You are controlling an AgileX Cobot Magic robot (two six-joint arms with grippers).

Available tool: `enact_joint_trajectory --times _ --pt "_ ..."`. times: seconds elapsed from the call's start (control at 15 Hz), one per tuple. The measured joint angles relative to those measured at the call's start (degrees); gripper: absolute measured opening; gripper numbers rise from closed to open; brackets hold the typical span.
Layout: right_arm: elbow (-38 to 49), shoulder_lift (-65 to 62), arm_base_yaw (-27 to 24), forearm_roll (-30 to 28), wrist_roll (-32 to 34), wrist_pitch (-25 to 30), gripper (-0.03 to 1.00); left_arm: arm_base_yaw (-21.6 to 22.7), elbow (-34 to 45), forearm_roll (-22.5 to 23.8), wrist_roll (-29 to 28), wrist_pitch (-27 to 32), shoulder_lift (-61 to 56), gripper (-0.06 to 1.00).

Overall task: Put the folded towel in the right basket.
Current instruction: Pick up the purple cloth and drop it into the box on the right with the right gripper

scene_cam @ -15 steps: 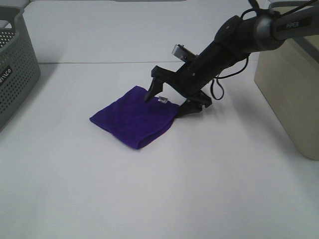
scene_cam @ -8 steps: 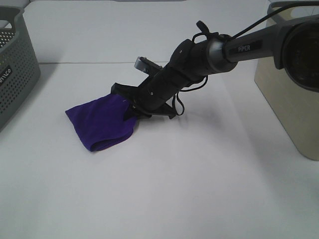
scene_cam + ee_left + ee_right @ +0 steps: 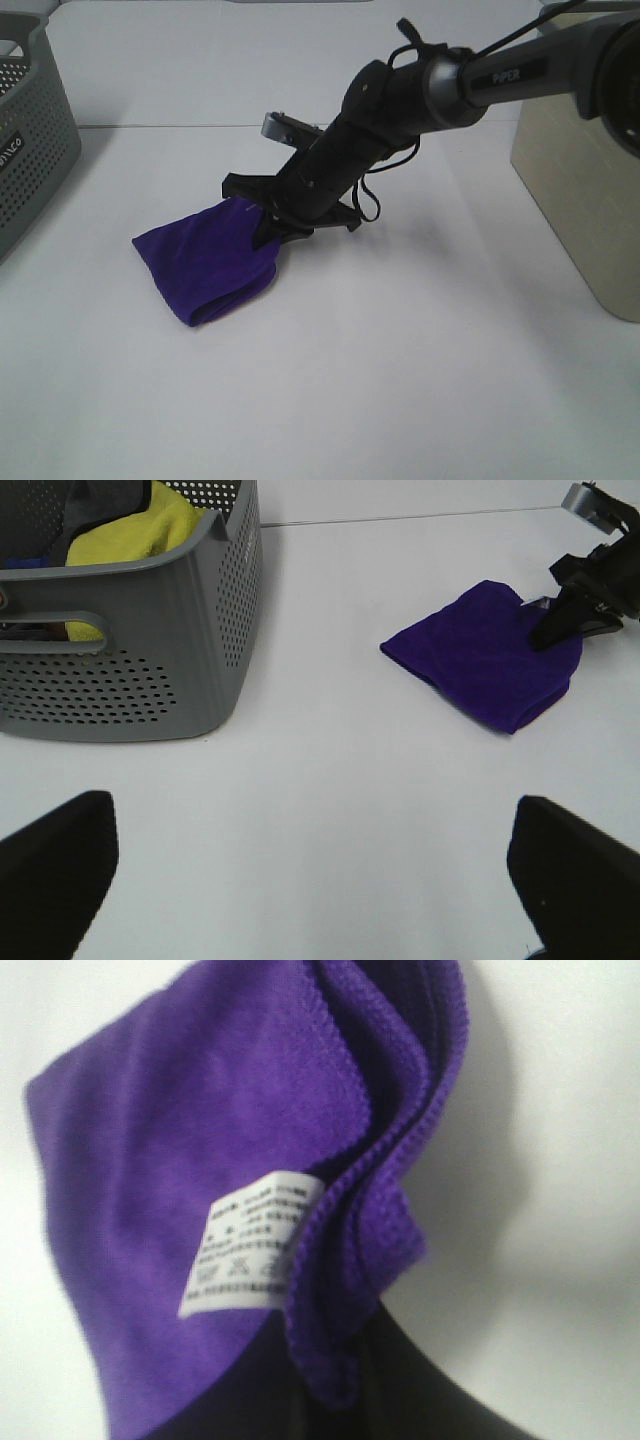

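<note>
Right fingers (image 3: 290, 228) clamp only the towel's (image 3: 207, 265) edge — the rest sags beyond them onto the counter (image 3: 400, 350) — so lifting could let layers slip out or unfold.

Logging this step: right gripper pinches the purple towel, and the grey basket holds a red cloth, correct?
The cloth in the grey basket is yellow, not red; the left wrist view shows it. The right gripper does pinch the purple towel.

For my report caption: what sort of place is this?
Likely a robot test lab: a white table, a robot arm whose tool grips a purple towel, and a grey basket.
</note>
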Motion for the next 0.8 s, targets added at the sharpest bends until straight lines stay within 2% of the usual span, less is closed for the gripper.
enact_joint_trajectory --times 0.27,0.4,0.53,0.8 --pt "0.0 -13.75 -0.06 -2.41 -1.43 4.7 0.07 0.0 0.0 0.0 0.0 0.0 0.0 0.99" --pt "0.0 -21.31 -2.18 -4.01 -1.49 6.53 0.07 0.0 0.0 0.0 0.0 0.0 0.0 0.99" --pt "0.0 -28.07 -8.37 -5.27 -1.49 8.71 0.07 0.0 0.0 0.0 0.0 0.0 0.0 0.99" --pt "-2.41 -38.16 -28.3 -13.46 -1.49 12.38 0.07 0.0 0.0 0.0 0.0 0.0 0.0 0.99"
